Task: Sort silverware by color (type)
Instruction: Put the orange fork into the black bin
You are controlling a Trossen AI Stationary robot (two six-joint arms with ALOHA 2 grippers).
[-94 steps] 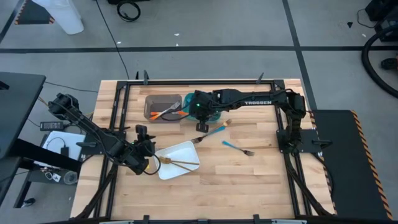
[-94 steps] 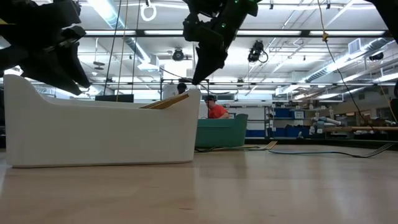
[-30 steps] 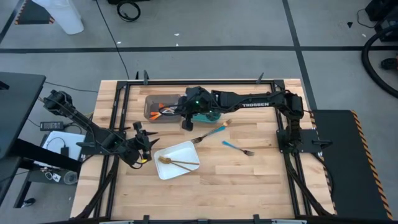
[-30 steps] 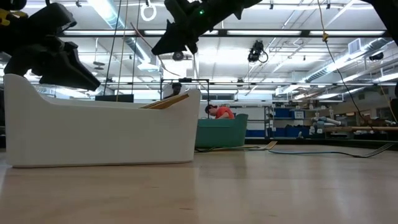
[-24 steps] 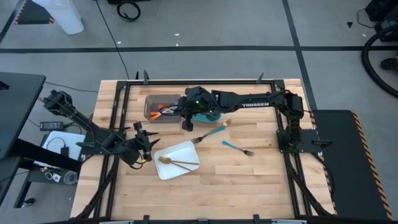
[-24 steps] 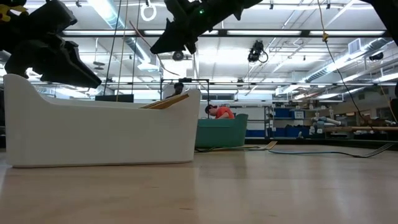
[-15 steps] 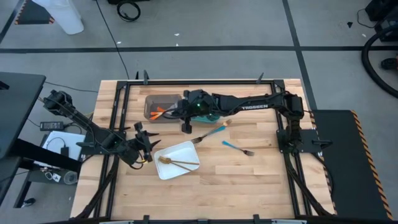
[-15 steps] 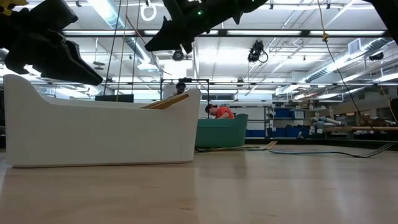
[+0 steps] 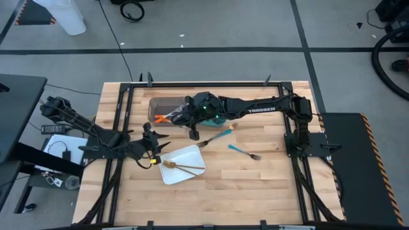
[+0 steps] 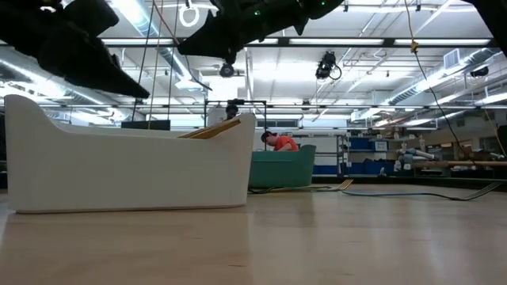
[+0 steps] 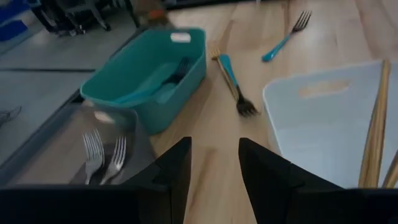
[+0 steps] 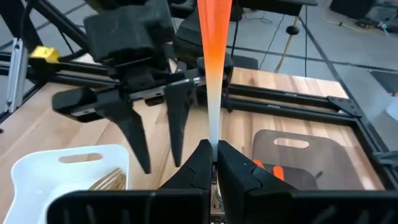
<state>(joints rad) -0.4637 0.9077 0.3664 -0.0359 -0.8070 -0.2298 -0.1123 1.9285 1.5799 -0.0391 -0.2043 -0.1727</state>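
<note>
My right gripper (image 9: 182, 115) reaches from the table's right over the grey bin (image 9: 167, 102) and is shut on an orange-handled piece of silverware (image 12: 214, 37). More orange pieces (image 12: 271, 170) lie in that bin. The teal bin (image 11: 155, 68) holds teal pieces. Beside it on the table lie a teal fork with a gold piece (image 11: 229, 78), and farther off a second teal fork (image 9: 246, 152). Gold pieces (image 9: 182, 167) lie in the white tray (image 9: 192, 155). My left gripper (image 11: 214, 174) hangs open left of the tray, with nothing between its fingers. My right gripper pinches the piece's pale metal end (image 12: 213, 134) between its two fingertips (image 12: 200, 163). The orange handle (image 9: 161, 117) sticks out beyond the fingers, in line with them, toward the table's left. The piece is lifted clear above the grey bin.
Black frame rails (image 9: 192, 83) run along the table's edges. In the low view the white tray's wall (image 10: 127, 170) fills the left and the teal bin (image 10: 281, 170) stands behind it. Bare wood lies at the table's near right (image 9: 255, 185).
My left gripper has risen and swung toward the white tray, rolling a little, its fingers still open. My right gripper has tipped toward level over the grey bin, and the orange handle now points farther toward the table's left.
</note>
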